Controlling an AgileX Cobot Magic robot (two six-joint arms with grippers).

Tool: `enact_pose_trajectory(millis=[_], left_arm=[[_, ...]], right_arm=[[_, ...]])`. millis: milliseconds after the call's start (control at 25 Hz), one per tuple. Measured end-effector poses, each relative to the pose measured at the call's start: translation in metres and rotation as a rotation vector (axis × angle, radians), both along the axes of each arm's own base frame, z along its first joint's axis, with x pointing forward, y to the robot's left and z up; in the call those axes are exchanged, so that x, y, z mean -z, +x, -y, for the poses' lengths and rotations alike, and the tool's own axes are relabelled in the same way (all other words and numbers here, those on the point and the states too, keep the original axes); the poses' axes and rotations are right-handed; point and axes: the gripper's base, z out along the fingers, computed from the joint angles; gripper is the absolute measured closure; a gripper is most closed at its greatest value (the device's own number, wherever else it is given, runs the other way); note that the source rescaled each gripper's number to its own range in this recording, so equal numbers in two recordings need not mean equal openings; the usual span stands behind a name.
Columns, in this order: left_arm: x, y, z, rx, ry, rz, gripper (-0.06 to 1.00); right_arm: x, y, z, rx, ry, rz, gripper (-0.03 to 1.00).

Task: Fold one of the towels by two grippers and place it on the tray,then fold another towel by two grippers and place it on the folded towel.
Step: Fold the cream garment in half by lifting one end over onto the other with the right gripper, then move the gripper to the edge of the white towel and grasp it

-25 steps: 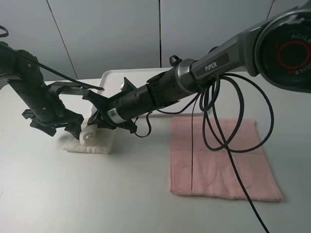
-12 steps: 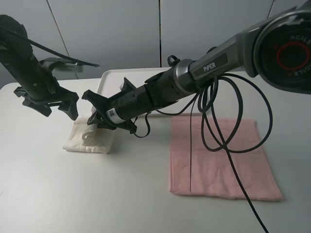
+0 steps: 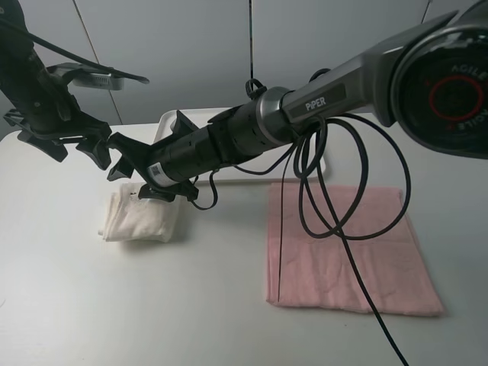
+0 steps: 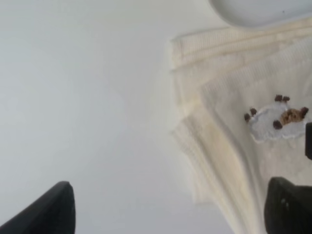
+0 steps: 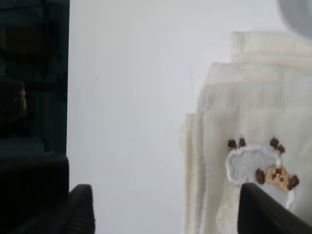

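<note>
Exterior high: left gripper (image 3: 93, 149) spread, empty, hangs above and to the side of cream towel (image 3: 141, 219). Right gripper (image 3: 128, 166) also spread, empty, just over towel. Towel folded on tabletop (image 3: 152, 305), not on tray (image 3: 169, 122) beyond right gripper.

Left wrist: stacked edges below gripper (image 4: 165, 210) (layers look loose).

Right wrist: towel below gripper (image 5: 173, 212), off-centre. Judgement: pinch all layers at opposite ends, lift level.

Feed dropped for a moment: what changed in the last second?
The right gripper opened, let go of the folded cream towel and rose off it. The left gripper, open, lifted away. The cream towel stays off the tray; the pink towel lies flat, unmoved.
</note>
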Motion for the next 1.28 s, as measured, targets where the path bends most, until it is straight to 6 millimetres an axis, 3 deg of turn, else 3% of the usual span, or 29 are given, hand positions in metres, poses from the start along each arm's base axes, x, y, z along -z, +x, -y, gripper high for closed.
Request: enact_pose_trajectory(millis=[280,560,800,1080,1280], left_arm=[[0.000,0.000,0.000,0.004,0.004,0.001,-0.05],[0.000,0.000,-0.001,0.005,0.007,0.001,-0.05],[0.000,0.000,-0.001,0.007,0.008,0.001,-0.05],[0.000,0.000,-0.001,0.007,0.008,0.001,-0.05],[0.000,0.000,0.000,0.008,0.006,0.001,-0.05]], right_arm=[[-0.003,-0.002,0.001,-0.080,-0.050,0.078,0.25],[-0.016,0.013,0.021,-0.139,-0.053,0.101,0.25],[-0.007,0.019,0.039,-0.212,-0.183,0.110,0.25],[-0.001,0.017,0.043,-0.211,-0.237,0.075,0.25],[0.018,0.015,0.043,-0.192,-0.247,-0.006,0.25]])
